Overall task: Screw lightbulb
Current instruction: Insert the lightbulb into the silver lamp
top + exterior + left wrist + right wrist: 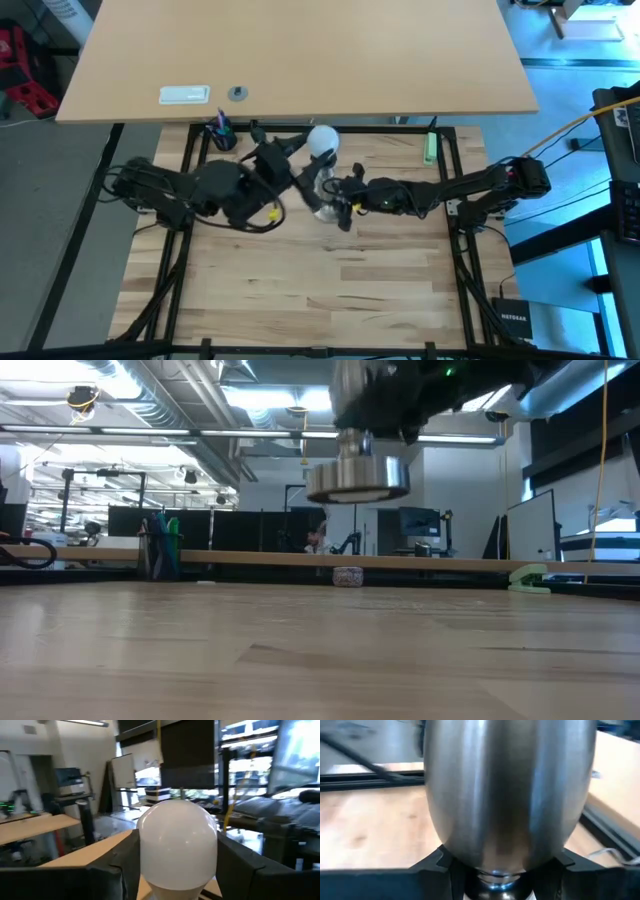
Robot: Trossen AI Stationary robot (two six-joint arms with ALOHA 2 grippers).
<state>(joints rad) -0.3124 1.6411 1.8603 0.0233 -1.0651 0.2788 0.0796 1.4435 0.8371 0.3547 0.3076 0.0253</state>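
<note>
The white frosted lightbulb (322, 140) (177, 840) stands between the two fingers of my left gripper (308, 148) (177, 850), which is shut on it. Its lower end is hidden. Just below it is the silvery stand (320, 188) (510, 790), held up in the air by my right gripper (338, 195) (497, 867), which reaches in from the table's right. Whether the bulb's base sits in the stand's socket cannot be seen. My left gripper has the bulb's round white glass between its two fingers, one on each side (146, 857). It comes in about level from the table's left. My right gripper pinches the stand at its narrow part (495, 882), beside the wide silvery body. The fingers (440, 867) come in roughly level from the table's right. The stand is lifted clear, and its round base (357, 478) hangs well above the tabletop.
A dark cup of pens (221, 134) stands at the far left of the wooden top and a green object (430, 148) at the far right. On the far table lie a white box (185, 95) and a small round object (237, 93) (347, 576). Black frame rails (190, 160) border the work area.
</note>
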